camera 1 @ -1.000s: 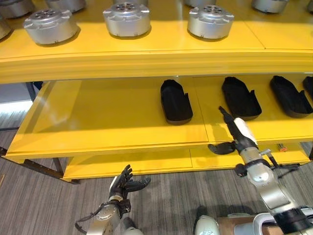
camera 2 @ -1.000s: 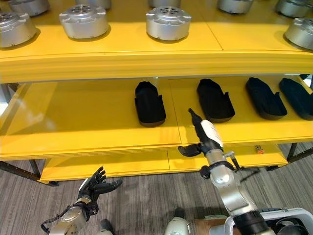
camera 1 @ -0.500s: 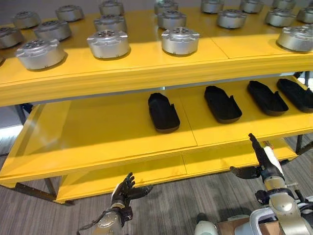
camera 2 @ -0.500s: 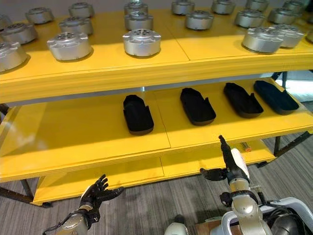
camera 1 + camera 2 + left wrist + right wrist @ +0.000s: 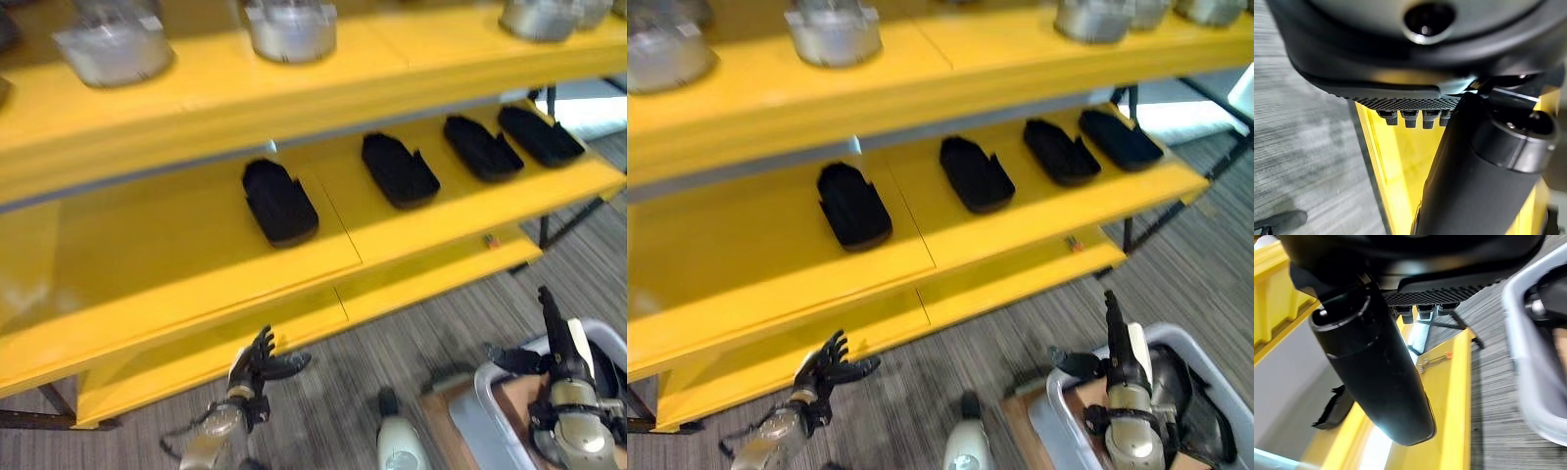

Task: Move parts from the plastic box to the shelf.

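Right eye view shows my right hand (image 5: 1125,345) held upright over the far rim of the grey plastic box (image 5: 1198,349), fingers straight, thumb stuck out sideways, nothing in it. Dark parts (image 5: 1176,384) lie inside the box beside that hand. My left hand (image 5: 828,364) hangs low over the grey carpet (image 5: 921,392) in front of the yellow shelf (image 5: 921,269), fingers spread loosely, empty too. Four black parts (image 5: 853,204) sit in a row on the middle board, well apart from either hand, and silver round housings (image 5: 833,34) stand on the top board. A lower yellow board lies beneath the middle one. Right wrist view adds a small orange-tipped tool (image 5: 1436,359) lying on a yellow board and one black part (image 5: 1332,409) past my thumb. Left wrist view gives the yellow frame (image 5: 1386,161) close behind my fingertips (image 5: 1410,117).
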### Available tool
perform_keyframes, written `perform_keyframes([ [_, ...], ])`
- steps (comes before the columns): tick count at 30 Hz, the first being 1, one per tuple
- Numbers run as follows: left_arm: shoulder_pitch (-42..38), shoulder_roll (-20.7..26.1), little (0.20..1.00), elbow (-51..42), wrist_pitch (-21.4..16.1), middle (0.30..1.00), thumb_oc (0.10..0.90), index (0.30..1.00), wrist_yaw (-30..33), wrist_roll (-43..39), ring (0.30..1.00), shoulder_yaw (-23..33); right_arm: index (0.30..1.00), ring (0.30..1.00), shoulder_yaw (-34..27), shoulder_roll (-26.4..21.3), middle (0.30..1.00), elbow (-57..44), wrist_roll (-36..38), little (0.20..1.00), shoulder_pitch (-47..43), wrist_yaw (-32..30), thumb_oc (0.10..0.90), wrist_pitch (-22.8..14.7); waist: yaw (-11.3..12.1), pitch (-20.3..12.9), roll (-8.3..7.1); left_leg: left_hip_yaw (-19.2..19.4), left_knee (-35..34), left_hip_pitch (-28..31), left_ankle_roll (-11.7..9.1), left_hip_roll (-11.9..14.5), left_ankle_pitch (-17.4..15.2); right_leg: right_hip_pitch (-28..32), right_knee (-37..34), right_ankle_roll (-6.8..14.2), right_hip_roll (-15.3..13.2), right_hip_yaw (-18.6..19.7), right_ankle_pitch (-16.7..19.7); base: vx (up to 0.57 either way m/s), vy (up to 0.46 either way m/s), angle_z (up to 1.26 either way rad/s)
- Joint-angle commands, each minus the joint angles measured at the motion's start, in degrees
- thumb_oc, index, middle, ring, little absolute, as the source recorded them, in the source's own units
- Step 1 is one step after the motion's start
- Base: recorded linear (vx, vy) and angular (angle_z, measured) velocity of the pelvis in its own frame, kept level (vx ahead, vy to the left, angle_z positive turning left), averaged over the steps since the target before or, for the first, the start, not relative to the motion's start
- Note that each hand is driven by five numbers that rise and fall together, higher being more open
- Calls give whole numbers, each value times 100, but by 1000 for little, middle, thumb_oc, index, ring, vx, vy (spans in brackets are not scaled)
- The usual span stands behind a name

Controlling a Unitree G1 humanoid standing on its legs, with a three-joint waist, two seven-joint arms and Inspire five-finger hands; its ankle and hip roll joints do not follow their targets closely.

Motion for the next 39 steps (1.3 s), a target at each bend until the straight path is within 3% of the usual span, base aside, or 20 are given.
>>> perform_keyframes([
  [1,-531,344,1000,-535,-634,1000,900,1000,116,173,1000,-58,1000,1000,-548,-232,1000,-478,100,1000,-218,-449,900,-441,-45,116,99,162,-640,451,9,-58,-42,-117,-137,374,-486,-66,1460,-133,185,-18],
  [3,-610,370,1000,-520,-632,1000,900,1000,179,137,1000,-117,1000,1000,-477,-274,1000,-418,170,1000,-227,-477,900,-428,-52,185,200,425,-960,496,68,-112,120,-238,-60,374,-611,-749,1338,-157,210,-42],
  [4,-618,365,1000,-514,-634,1000,900,1000,179,133,1000,-118,1000,1000,-478,-283,1000,-407,175,1000,-236,-481,900,-433,-73,185,209,411,-1012,506,67,-129,148,-233,-44,374,-618,-773,1315,-125,255,-68],
  [5,-617,368,1000,-524,-649,1000,900,1000,183,84,1000,-165,1000,1000,-413,-335,1000,-354,235,1000,-270,-496,900,-431,-84,180,274,605,-1296,553,117,-177,298,-218,123,374,-643,-1009,1022,-55,171,-59],
  [6,-617,363,1000,-520,-652,1000,900,1000,182,81,1000,-162,1000,1000,-410,-345,1000,-346,238,1000,-274,-498,900,-434,-81,178,265,627,-1358,590,114,-205,331,-229,148,374,-654,-991,999,-134,360,-46],
  [8,-506,367,1000,-563,-668,1000,900,1000,138,-31,1000,-123,1000,1000,-269,-424,1000,-355,236,1000,-353,-485,900,-467,53,101,304,1042,-1718,714,223,-299,561,118,654,301,-682,-1279,517,-129,282,-80],
  [11,-293,372,1000,-631,-630,1000,900,1000,91,-122,1000,-12,1000,1000,-109,-512,1000,-347,188,1000,-516,-463,900,-458,242,41,324,1338,-1951,823,317,-340,668,410,1167,183,-702,-1298,255,-161,130,-152],
  [14,148,466,1000,-740,-577,1000,900,1000,28,-215,1000,233,1000,1000,9,-532,1000,-358,193,1000,-745,-427,900,-472,622,-148,244,1628,-1621,657,280,-52,786,988,1124,180,-768,-1391,293,-191,-152,-117],
  [15,331,540,1000,-796,-552,1000,900,1000,10,-235,1000,379,1000,1000,74,-507,1000,-377,199,1000,-823,-403,900,-476,836,-277,172,1730,-1236,472,130,317,879,1288,840,243,-786,-1626,440,-145,-233,-159],
  [16,337,544,1000,-801,-550,1000,900,1000,10,-235,1000,381,1000,1000,76,-504,1000,-377,198,1000,-821,-404,900,-475,838,-276,179,1722,-1210,465,121,343,872,1298,827,240,-768,-1631,444,-127,-300,-140],
  [17,428,540,1000,-797,-550,1000,900,1000,29,-275,1000,469,1000,1000,144,-495,1000,-373,205,1000,-876,-385,900,-483,951,-369,97,1780,-993,334,1,558,980,1466,515,267,-649,-1762,398,-77,-241,-127],
  [18,466,536,1000,-784,-517,1000,900,1000,6,-275,1000,505,1000,1000,143,-447,1000,-392,201,1000,-876,-382,900,-474,993,-439,50,1727,-911,268,-98,682,1079,1488,300,260,-518,-1679,242,-77,-299,-116],
  [19,565,501,1000,-769,-495,1000,900,1000,-5,-279,1000,596,1000,1000,127,-412,1000,-419,194,1000,-829,-365,900,-478,1036,-496,84,1737,-856,339,-234,849,1216,1455,198,244,-434,-1669,-145,-24,-176,-84],
  [20,578,498,1000,-774,-494,1000,900,1000,-9,-278,1000,599,1000,1000,130,-415,1000,-423,195,1000,-820,-363,900,-478,1053,-492,91,1747,-851,364,-261,882,1237,1457,216,225,-410,-1653,-180,-17,-140,-67],
  [21,622,461,1000,-751,-476,1000,900,1000,-11,-248,1000,582,1000,1000,115,-406,1000,-401,224,1000,-791,-360,900,-484,1003,-508,105,1765,-860,438,-315,953,1341,1452,216,178,-328,-1567,-299,-80,-184,-93],
  [22,626,410,1000,-761,-483,1000,900,1000,-14,-266,1000,594,1000,1000,82,-405,1000,-479,250,1000,-707,-331,900,-500,909,-495,161,1865,-985,554,-496,1154,1644,1384,206,76,-96,-1447,-619,-81,-183,-99],
  [26,698,304,1000,-778,-463,1000,900,1000,-67,-251,1000,562,1000,1000,33,-416,1000,-485,285,1000,-555,-287,900,-520,745,-513,313,2013,-1333,877,-707,1369,2129,1320,193,-33,242,-1224,-961,-119,-169,-60],
  [29,649,246,1000,-744,-472,1000,900,1000,-76,-206,1000,481,1000,1000,1,-452,1000,-529,260,1000,-473,-291,900,-543,602,-508,411,2120,-1580,1053,-752,1397,2321,1223,316,-83,356,-1146,-1073,-104,-88,-42],
  [30,622,203,1000,-736,-473,1000,900,1000,-111,-135,1000,377,1000,1000,-2,-532,1000,-536,241,1000,-403,-277,900,-577,438,-467,515,2276,-1710,1243,-825,1462,2540,1077,502,-139,477,-1054,-1176,-129,-107,-24],
  [39,512,58,1000,-725,-457,1000,900,1000,-210,-44,1000,141,1000,1000,1,-592,1000,-513,245,1000,-304,-321,900,-628,161,-395,818,2375,-2049,1501,-834,1632,3138,560,1614,-489,851,-970,-1745,-106,-95,-25],
])
